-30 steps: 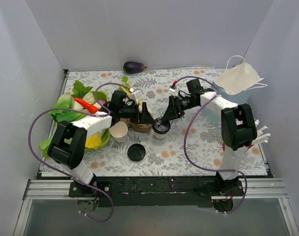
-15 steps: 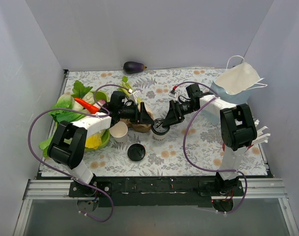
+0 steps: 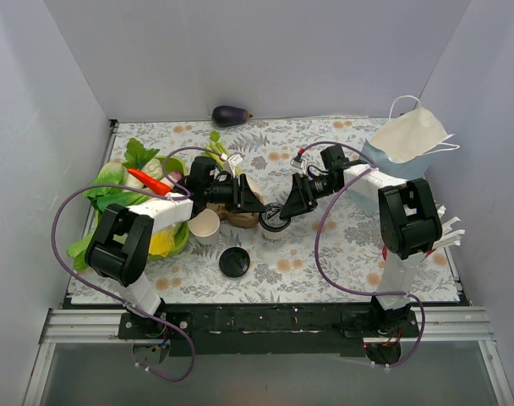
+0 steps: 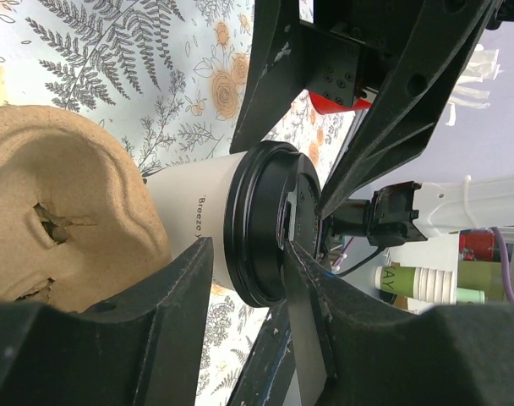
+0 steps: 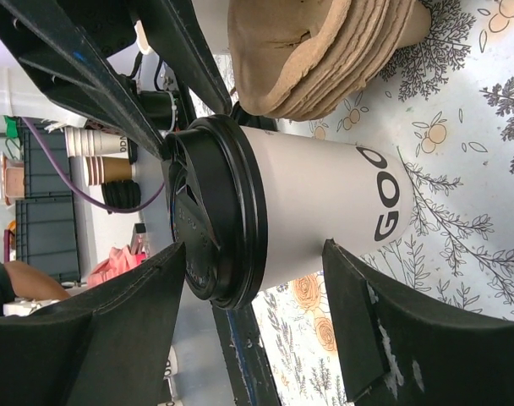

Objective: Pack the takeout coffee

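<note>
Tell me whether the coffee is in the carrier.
Out: the coffee is upright beside the carrier, not in a pocket.

Boxed in on three sides by plain pale walls [image 3: 240, 51]; floored with leaf-and-flower printed cloth [image 3: 282, 275]; lit softly and evenly.

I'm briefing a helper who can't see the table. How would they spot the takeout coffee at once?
On the floral-print table, find the brown moulded-pulp cup carrier at the centre. The small white paper coffee cup stands just right of it. Unlike the lidless white paper cup and the loose black round lid nearby, it wears a black dome lid.
</note>
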